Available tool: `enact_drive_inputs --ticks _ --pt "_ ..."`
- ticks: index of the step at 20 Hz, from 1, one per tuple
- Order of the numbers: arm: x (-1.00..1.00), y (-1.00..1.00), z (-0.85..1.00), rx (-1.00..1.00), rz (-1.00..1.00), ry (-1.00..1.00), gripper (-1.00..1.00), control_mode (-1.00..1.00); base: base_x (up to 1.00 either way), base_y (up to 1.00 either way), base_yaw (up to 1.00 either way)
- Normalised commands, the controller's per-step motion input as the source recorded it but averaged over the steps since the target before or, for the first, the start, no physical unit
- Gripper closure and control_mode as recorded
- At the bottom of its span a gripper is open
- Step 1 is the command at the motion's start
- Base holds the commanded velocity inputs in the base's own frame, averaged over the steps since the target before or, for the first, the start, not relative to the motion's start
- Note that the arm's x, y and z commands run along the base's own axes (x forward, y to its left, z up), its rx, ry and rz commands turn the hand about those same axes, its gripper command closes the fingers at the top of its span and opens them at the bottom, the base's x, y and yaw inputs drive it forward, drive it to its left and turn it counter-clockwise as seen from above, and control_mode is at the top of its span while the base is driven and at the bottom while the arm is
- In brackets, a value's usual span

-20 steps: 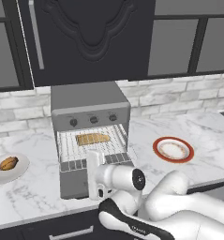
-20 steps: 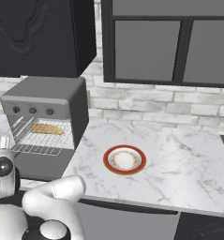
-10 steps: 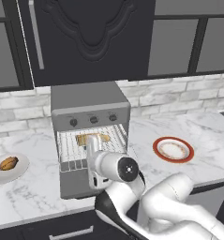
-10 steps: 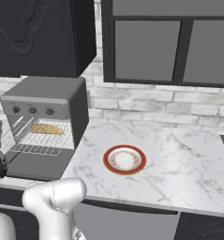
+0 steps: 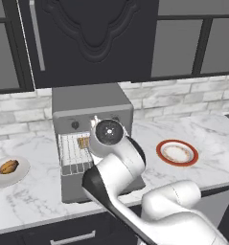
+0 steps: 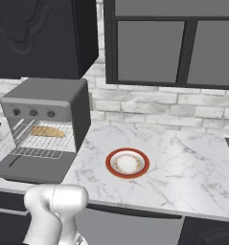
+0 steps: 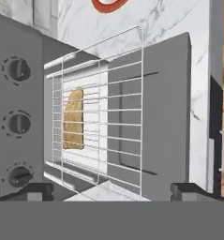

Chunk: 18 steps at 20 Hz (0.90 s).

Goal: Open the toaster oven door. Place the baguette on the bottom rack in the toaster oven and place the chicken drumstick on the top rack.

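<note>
No legible text or markings

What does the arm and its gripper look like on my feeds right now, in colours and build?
The arm is glossy white, built of rounded segments with black bands at the joints and a round dark grey cap at the wrist end. No cables or markings are visible. The gripper has two small dark, blocky fingertips, seen in the hand view.

Marble counter [image 6: 183, 167]: toaster oven [image 6: 44, 103], 2 plates [image 6: 127, 163]

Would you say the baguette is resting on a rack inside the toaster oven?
Touching: in the right base view the baguette lies flat on a wire rack inside the toaster oven.
</note>
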Motion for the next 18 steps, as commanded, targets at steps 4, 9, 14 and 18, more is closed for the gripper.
enact_drive_inputs --ticks 4,9,14,18 --pt "-0.09 -0.39 -0.17 -0.53 0.0 0.2 -1.0 -1.0 0.0 0.0 0.0" --pt "0.04 -0.35 -0.29 -0.53 0.37 0.1 -1.0 -1.0 0.0 0.0 0.0" --pt "0.01 -0.18 -0.15 -0.19 0.77 0.13 -1.0 -1.0 0.0 0.0 0.0" --pt "0.03 -0.15 -0.12 -0.11 0.75 0.3 -1.0 -1.0 0.0 0.0 0.0"
